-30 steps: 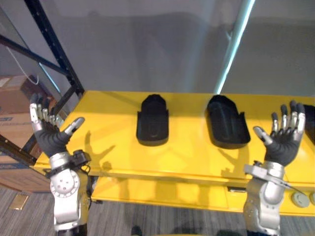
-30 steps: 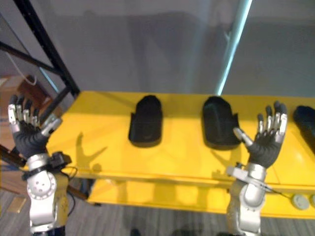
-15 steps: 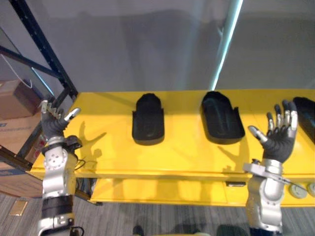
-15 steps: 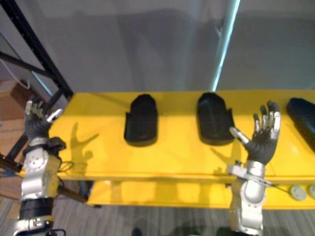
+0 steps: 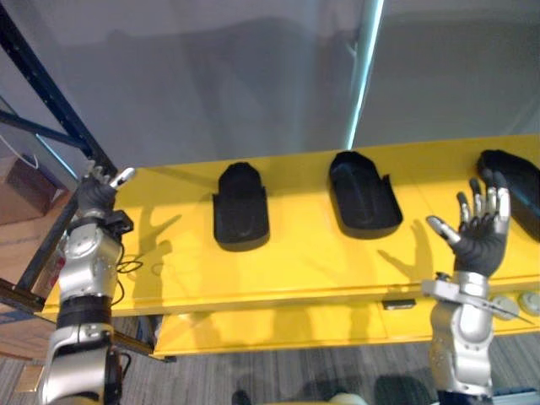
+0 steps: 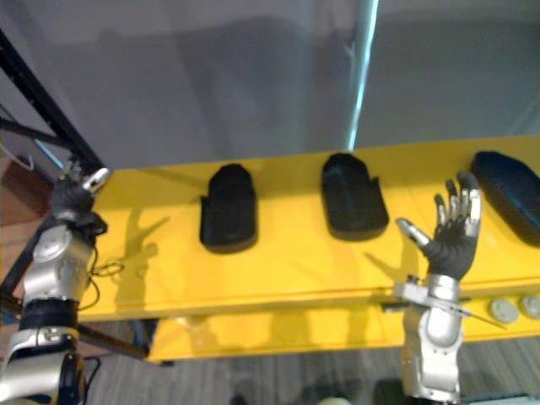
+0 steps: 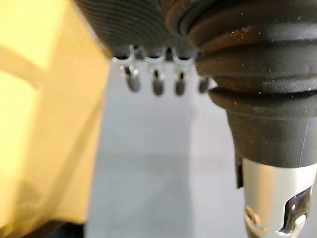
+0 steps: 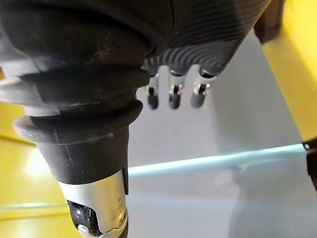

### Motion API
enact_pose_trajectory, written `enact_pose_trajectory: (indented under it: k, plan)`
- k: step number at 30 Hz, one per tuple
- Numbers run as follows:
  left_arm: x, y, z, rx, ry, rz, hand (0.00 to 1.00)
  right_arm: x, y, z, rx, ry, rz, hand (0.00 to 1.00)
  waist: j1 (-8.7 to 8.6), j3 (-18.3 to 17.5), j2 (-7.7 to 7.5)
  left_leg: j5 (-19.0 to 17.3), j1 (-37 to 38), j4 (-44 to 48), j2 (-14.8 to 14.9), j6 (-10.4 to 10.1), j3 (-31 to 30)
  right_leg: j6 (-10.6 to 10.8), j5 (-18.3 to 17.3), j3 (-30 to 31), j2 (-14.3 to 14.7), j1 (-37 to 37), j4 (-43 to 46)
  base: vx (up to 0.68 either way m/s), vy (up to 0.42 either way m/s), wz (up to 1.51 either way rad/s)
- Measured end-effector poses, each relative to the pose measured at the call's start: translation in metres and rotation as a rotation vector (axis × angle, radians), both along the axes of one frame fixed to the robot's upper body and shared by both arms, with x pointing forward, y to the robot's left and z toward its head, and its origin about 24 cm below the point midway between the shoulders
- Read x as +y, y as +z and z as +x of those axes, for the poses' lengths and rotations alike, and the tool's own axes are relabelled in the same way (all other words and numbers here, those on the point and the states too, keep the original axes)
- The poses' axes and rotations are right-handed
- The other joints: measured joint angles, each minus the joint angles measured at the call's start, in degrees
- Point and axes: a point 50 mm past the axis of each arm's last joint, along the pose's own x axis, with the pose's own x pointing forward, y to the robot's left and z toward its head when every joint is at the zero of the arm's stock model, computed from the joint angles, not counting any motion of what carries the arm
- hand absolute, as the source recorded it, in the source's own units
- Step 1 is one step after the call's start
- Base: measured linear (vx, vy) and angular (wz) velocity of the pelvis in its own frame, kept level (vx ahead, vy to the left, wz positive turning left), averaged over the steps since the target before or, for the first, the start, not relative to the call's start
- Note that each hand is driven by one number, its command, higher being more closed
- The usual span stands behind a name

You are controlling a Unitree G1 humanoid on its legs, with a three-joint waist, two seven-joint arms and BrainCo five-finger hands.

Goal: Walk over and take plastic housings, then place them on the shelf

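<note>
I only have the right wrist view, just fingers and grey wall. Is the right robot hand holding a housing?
Observer: No, the right robot hand is open and empty, raised over the front edge of the yellow table.
Operator: Nearest housing?
Observer: The right-end housing lies on the table just beyond that hand, untouched.
Operator: And the other hand?
Observer: The left robot hand is open and empty at the table's left end.

Storeroom or light-industrial workshop: yellow metal shelf, black steel racking upright with diagonal brace, cardboard box beside it, grey carpeted floor, bare grey wall.
</note>
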Motion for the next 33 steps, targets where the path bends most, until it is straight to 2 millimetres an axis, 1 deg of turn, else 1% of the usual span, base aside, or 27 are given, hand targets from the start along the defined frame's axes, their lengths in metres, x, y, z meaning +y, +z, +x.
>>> enact_pose_trajectory:
  k: [3,8,12,15,19,22,24,27,31,33]
  plan:
    - [0.002,-0.003,0.002,0.030,0.002,-0.013,0.00,0.000,0.000,0.000,0.001,0.002,0.001,0.00,-0.75,0.0,0.00,0.0,-0.2,0.0,0.1,0.0,0.1,-0.1,0.0,0.1,0.0,-0.3,0.2,0.00,0.000,0.00]
    - [-0.009,-0.012,0.008,0.112,-0.048,0.002,0.00,0.000,-0.002,0.000,0.023,0.008,0.001,0.00,-1.15,0.0,-0.03,0.1,-0.6,0.0,0.1,-0.1,0.4,-0.3,-0.1,0.6,0.1,-1.1,0.8,0.01,0.002,-0.02]
    - [-0.008,-0.020,0.007,0.151,-0.044,-0.005,0.00,0.001,-0.005,0.000,0.045,0.022,-0.001,0.00,-1.31,0.0,-0.06,0.1,-0.6,0.0,0.4,-0.1,1.4,-0.5,0.0,1.6,0.3,-1.8,1.0,0.01,0.002,-0.11]
    - [-0.006,-0.026,0.007,0.185,-0.033,-0.014,0.00,0.000,-0.008,-0.001,0.062,0.034,0.010,0.00,-2.31,-0.1,-0.12,0.2,-0.5,0.0,0.6,-0.2,1.6,-0.6,0.0,1.9,0.6,-1.8,1.0,0.00,-0.002,-0.02]
    - [-0.005,-0.032,0.006,0.216,-0.022,-0.012,0.00,-0.001,-0.009,-0.002,0.076,0.047,0.000,0.00,-2.69,-0.1,-0.14,0.2,-0.4,0.0,1.2,-0.3,3.2,-0.9,0.2,3.8,1.3,-2.9,1.1,0.00,-0.007,-0.18]
    - [-0.008,-0.032,0.009,0.230,-0.030,-0.005,0.00,-0.003,-0.008,-0.001,0.090,0.064,-0.026,0.00,-3.08,0.0,-0.17,0.2,-0.6,0.0,1.4,-0.3,4.1,-1.0,0.3,4.8,1.5,-3.9,1.4,0.01,-0.004,-0.16]
    - [-0.008,-0.031,0.010,0.227,-0.029,-0.006,0.00,-0.003,-0.008,-0.001,0.095,0.072,-0.033,0.00,-3.91,0.0,-0.21,0.2,-0.4,0.0,1.4,-0.4,4.5,-1.0,0.3,5.1,1.5,-3.9,1.5,0.02,0.008,-0.12]
    - [-0.008,-0.033,0.011,0.238,-0.028,-0.007,0.00,-0.003,-0.009,-0.002,0.099,0.084,-0.040,0.00,-4.19,0.2,-0.24,-0.1,0.4,0.0,1.4,-0.7,5.3,-1.0,0.3,6.2,1.6,-3.9,1.6,0.03,0.013,-0.16]
    - [-0.009,-0.026,0.016,0.222,-0.033,-0.012,0.00,-0.004,-0.012,-0.005,0.115,0.098,-0.036,0.00,-4.47,0.4,-0.23,-0.1,0.3,0.0,1.5,-0.7,6.2,-0.9,0.3,6.9,1.6,-4.7,2.0,0.01,0.011,-0.09]
    - [-0.009,-0.027,0.016,0.228,-0.032,-0.016,0.00,-0.004,-0.012,-0.006,0.115,0.102,-0.042,0.00,-5.00,0.7,-0.12,-0.1,0.4,0.0,1.5,-0.7,6.3,-0.9,0.3,7.0,1.6,-4.7,2.1,0.00,0.006,-0.02]
